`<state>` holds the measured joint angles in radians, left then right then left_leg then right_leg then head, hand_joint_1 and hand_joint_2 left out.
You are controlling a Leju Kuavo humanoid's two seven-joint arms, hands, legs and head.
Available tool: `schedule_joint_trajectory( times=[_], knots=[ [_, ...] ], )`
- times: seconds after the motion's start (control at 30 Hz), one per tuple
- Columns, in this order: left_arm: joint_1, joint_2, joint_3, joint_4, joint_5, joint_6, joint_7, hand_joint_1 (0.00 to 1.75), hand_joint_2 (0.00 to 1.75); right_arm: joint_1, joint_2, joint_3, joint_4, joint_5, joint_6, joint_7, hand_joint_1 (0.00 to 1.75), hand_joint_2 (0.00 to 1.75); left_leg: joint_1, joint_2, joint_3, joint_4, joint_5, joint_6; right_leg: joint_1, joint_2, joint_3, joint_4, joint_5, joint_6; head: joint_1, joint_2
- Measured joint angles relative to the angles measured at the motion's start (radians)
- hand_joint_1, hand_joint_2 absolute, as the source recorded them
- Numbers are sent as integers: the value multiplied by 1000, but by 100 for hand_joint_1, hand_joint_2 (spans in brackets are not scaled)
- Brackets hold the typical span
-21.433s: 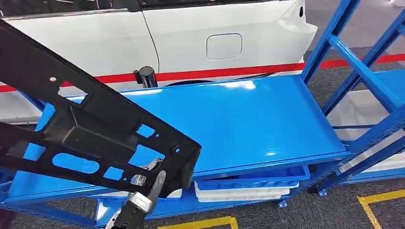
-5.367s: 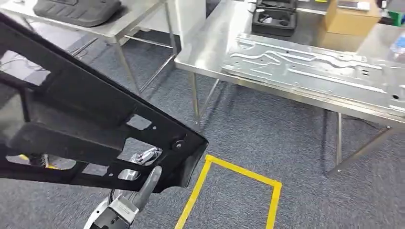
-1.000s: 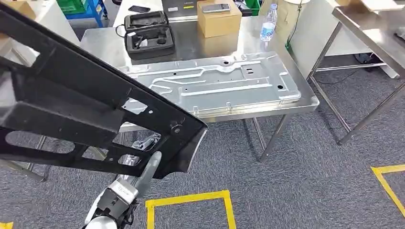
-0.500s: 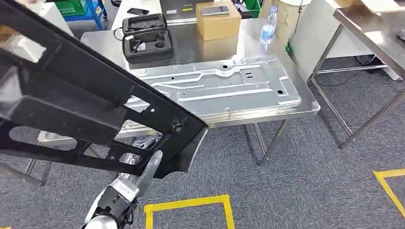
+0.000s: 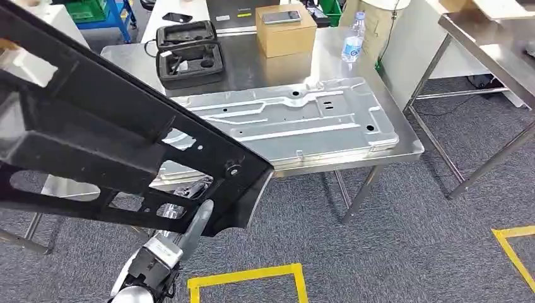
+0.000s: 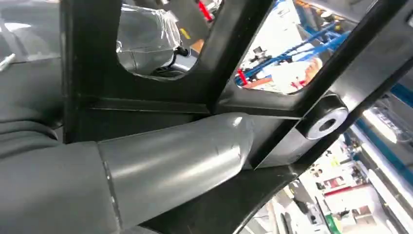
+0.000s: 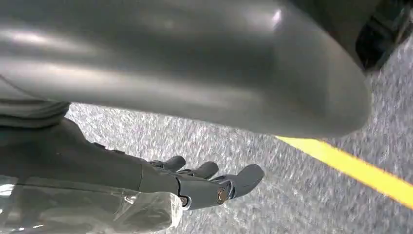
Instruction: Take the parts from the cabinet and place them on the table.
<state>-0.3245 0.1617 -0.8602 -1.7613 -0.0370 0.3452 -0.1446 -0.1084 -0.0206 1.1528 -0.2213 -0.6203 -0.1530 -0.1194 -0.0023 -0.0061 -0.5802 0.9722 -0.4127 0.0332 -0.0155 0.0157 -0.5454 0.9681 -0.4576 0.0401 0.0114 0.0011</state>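
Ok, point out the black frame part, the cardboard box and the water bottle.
black frame part [image 5: 126,148], head view, solid middle section.
cardboard box [image 5: 285,33], head view, front face.
water bottle [image 5: 354,39], head view, its body.

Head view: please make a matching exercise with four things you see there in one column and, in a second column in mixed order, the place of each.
Things:
1. black frame part
2. silver metal panel
3. cardboard box
4. yellow tape outline

Places:
A. on the grey carpet floor
B. lying flat on the near part of the steel table
C. held up by the left hand
D. at the far side of the steel table, a phone on top of it

Pairs: 1-C, 2-B, 3-D, 4-A
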Motion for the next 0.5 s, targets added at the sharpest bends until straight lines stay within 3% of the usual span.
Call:
schedule_joint_trajectory(
  times=[0.07, 0.1, 0.17, 0.2, 0.23, 0.27, 0.3, 0.37, 0.4, 0.5],
  knots=[
    [-1, 0, 0, 0, 2, 0, 0, 175, 0, -1, 0, 0, 0, 0, 0, 0, 0, 0, 11, 0, 14, -13, 5, 11, -4, -6, -1, 20, -14, 9, 1, 0],
    [-2, 0, 0, 0, 2, 0, 0, 175, 0, -2, 0, 0, 0, 0, 0, 0, 0, 0, 13, 3, 17, -14, 1, 17, -2, -6, -24, 70, -43, 10, 2, 0],
    [-1, 0, 0, 0, 1, 0, 0, 175, 0, 0, 0, 0, 0, 0, 0, 1, 0, 0, 12, 4, 24, -13, -4, 23, -2, -7, -113, 241, -114, 15, 3, 0],
    [-1, 0, 0, 0, 1, 0, 0, 175, 0, 2, 0, 0, 0, 0, 0, 4, 0, 0, 11, 4, 26, -13, -7, 24, -2, -7, -155, 311, -129, 17, 3, 0],
    [0, 0, 0, 0, 1, 0, 0, 175, 0, 3, 0, 0, 0, 0, 0, 5, 0, 0, 11, 4, 30, -13, -10, 25, -3, -7, -172, 325, -118, 17, 3, 0],
    [0, 0, -1, 0, 1, 0, 0, 175, 0, 3, 0, 0, 0, 0, 0, 6, 0, 0, 12, 2, 35, -13, -15, 23, -3, -7, -166, 294, -86, 17, 3, 0],
    [0, 0, -1, 0, 2, 0, 0, 175, 0, 3, 0, 0, 0, 0, 0, 8, 0, 0, 13, 0, 42, -13, -19, 21, -3, -7, -138, 224, -39, 16, 4, 0],
    [0, 0, -1, 0, 2, 0, 0, 175, 0, 2, -2, 0, 0, 0, 0, 8, 0, 0, 13, -1, 59, -13, -32, 13, -4, -9, -56, 40, 53, 14, 5, 0],
    [0, 0, -1, 0, 2, 0, 0, 175, 0, 0, -2, 0, 0, 0, 0, 8, 0, 0, 3, -1, 59, -9, -40, 3, 2, -9, -40, 11, 36, 11, 5, 0],
    [-1, 0, 0, 0, 0, 0, 0, 175, 0, 1, -2, 0, 0, 0, 0, 8, 0, 0, 9, -1, 63, -17, -43, -8, 8, -6, -42, 11, 32, -7, 5, 0]
  ],
)
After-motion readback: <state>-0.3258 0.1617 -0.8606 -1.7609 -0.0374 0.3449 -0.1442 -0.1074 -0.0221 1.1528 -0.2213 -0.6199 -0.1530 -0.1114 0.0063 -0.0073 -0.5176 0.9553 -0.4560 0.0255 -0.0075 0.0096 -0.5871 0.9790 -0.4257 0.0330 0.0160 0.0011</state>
